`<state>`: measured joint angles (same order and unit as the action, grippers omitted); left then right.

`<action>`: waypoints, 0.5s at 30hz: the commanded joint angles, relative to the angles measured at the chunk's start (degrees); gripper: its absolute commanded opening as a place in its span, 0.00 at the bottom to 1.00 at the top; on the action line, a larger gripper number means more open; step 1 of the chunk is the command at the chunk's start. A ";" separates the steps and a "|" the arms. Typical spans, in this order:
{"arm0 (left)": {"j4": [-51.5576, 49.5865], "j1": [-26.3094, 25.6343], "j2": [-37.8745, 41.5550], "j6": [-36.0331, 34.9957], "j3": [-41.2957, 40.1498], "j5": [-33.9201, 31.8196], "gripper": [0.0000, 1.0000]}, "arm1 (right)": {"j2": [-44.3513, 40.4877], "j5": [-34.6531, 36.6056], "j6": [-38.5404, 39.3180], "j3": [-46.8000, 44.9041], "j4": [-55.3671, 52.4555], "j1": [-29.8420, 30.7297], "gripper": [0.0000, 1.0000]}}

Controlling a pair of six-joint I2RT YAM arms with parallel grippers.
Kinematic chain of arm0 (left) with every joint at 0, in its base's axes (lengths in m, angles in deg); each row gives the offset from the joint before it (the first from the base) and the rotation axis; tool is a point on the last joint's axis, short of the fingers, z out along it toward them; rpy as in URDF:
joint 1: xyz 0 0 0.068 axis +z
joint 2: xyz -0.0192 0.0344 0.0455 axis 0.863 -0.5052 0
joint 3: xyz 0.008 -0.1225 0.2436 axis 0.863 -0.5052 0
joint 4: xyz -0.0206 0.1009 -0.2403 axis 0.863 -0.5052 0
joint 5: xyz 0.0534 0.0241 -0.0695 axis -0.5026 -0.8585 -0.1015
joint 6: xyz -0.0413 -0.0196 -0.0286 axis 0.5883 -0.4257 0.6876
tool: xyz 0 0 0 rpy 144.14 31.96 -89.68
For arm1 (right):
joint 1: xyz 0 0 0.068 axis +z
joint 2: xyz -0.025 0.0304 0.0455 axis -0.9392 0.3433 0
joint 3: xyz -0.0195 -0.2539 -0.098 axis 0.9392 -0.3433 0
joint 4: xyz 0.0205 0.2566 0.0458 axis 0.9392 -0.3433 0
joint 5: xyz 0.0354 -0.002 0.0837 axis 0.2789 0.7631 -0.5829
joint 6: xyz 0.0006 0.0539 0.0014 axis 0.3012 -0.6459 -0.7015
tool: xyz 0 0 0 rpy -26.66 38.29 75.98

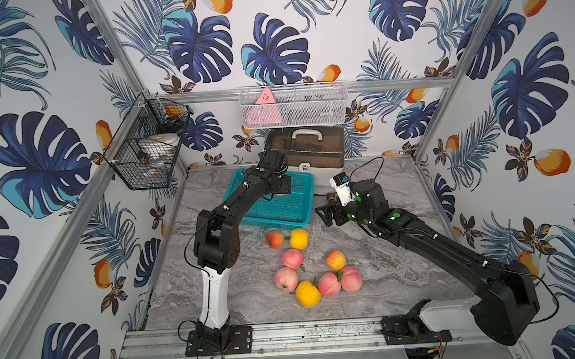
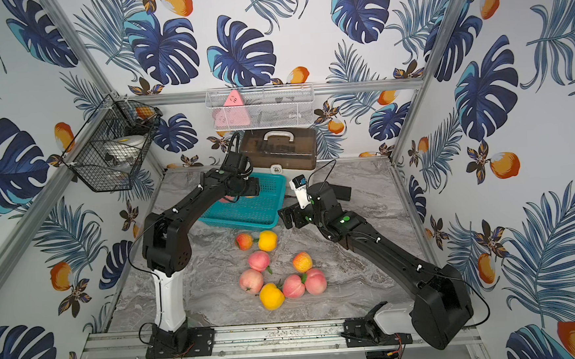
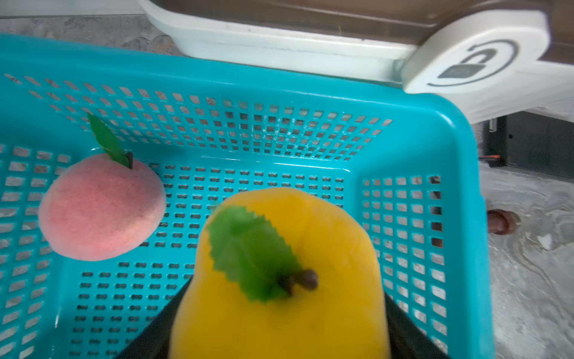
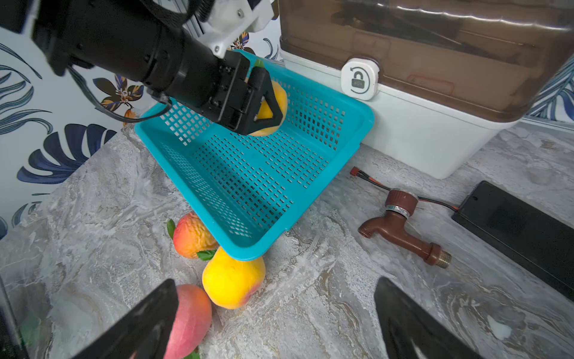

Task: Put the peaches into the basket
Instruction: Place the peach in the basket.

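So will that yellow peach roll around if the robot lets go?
Probably a little: the yellow peach is round, so it may roll until the basket wall or the pink peach stops it. It looks squashed in the left gripper, so it is likely soft and light.

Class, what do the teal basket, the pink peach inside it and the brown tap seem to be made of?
Teal basket: moulded plastic, glossy; highlights on the rim, even slots. Pink peach: probably foam, matte fuzzy skin, no shine. Brown tap: likely smooth plastic, with a metallic band and brassy threaded end.
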<state>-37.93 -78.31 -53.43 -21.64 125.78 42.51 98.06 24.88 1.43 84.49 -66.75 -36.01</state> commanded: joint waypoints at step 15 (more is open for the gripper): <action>2.16 0.13 -4.58 -3.74 0.69 -10.37 0.66 | -0.65 -3.67 1.14 0.32 1.82 -0.69 1.00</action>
<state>-35.78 -78.31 -57.26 -24.11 125.67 34.07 96.99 22.08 2.13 84.38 -65.15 -36.73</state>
